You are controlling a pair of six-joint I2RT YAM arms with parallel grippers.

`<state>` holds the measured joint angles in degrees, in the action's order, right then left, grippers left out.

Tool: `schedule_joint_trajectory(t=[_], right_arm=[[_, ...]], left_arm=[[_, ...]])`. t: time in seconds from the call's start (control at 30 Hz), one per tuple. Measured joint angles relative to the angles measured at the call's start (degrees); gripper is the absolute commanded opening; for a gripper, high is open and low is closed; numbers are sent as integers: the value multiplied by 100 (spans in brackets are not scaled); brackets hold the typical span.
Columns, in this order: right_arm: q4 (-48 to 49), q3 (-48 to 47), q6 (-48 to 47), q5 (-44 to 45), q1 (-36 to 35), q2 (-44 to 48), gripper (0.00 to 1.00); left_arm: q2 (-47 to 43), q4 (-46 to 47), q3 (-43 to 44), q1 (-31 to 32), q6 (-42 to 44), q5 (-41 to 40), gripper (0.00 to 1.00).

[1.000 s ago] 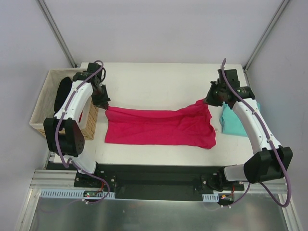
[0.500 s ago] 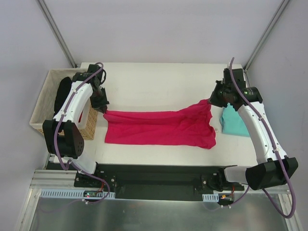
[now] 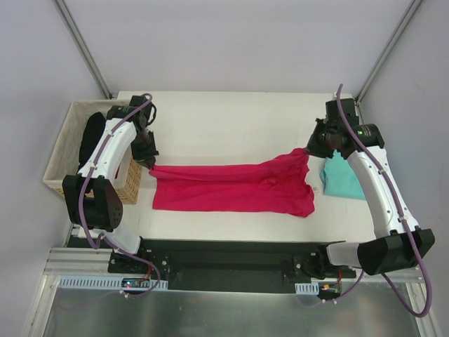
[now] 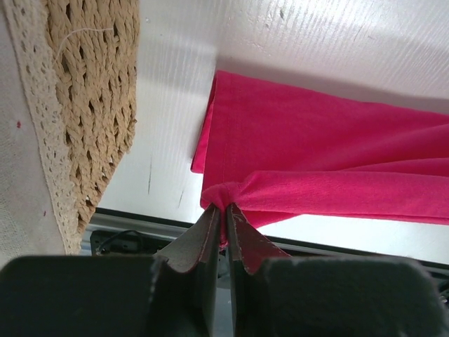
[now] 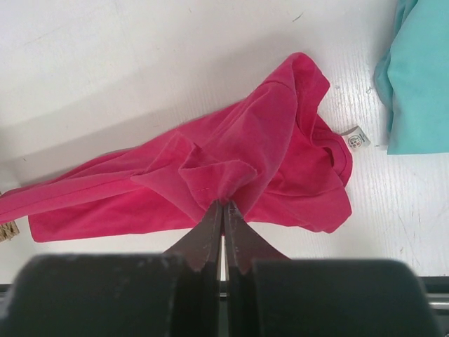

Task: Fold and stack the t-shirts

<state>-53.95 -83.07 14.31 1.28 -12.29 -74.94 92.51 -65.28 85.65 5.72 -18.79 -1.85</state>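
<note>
Two t-shirts on a white table [image 3: 224, 116]. The magenta t-shirt [image 3: 231, 188] lies across the middle of the table, drawn out into a long horizontal band between the two arms. Its left end is broad and squared with one corner lifted and its right end is gathered into a raised peak above looser folds. A small white neck label [image 5: 357, 137] shows at the edge of the collar, facing the second shirt. The teal t-shirt [image 3: 340, 179] lies as a compact folded piece at the right edge of the table, just beside the magenta one and partly hidden under the right arm. The left gripper [image 4: 224, 207] has its jaws all but closed, with a bunched corner of the magenta t-shirt pinched at the very tips, close to the table's left edge and beside the basket. The right gripper [image 5: 223, 205] has its jaws pressed together on a fold of the same shirt near the collar end, holding that fold up off the surface. Count: two shirts, one magenta and one teal; two grippers, both gripping the magenta shirt; one woven basket [image 3: 62, 151] beyond the table's left edge; one black garment [image 3: 89, 137] inside that basket; one neck label.
</note>
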Motion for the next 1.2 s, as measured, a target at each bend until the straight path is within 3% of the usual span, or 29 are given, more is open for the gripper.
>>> schedule_joint_trajectory(t=[0.3,1.2], right_arm=[[-219,-39,7,0,-9,-184,1],[-588,136,256,175,-455,-109,1]], left_arm=[[0,-26,59,39,35,-22,17],[4,-133,68,144,37,-81,17]])
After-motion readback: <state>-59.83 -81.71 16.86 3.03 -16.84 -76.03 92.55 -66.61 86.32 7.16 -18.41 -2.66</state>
